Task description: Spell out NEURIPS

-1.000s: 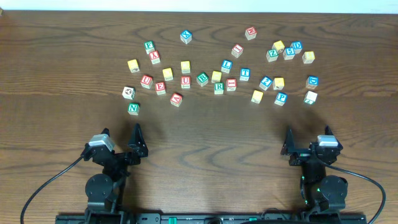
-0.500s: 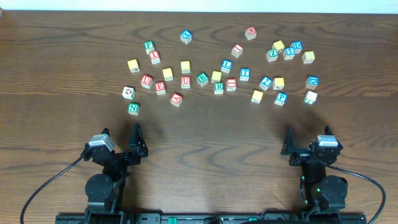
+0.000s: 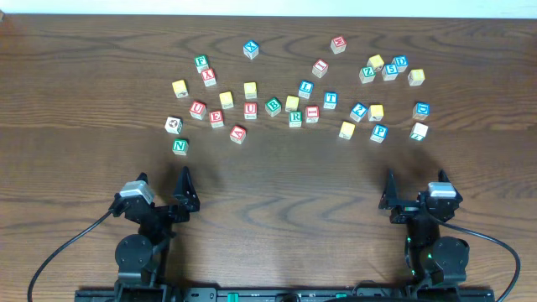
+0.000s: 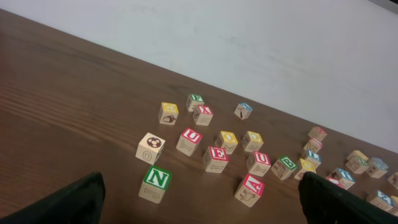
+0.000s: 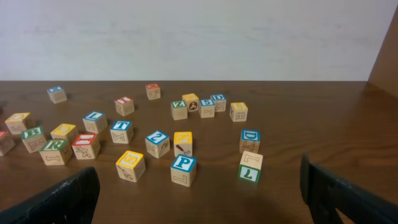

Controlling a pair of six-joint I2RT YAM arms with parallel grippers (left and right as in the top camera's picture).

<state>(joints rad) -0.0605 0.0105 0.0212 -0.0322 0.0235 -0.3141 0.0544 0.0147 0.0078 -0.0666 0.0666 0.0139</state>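
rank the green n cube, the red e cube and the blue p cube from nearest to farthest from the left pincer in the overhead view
1. green N cube: just ahead of the left pincer, at the cluster's near edge.
2. red E cube: farther back, slightly to the right.
3. blue P cube: far across on the right side.
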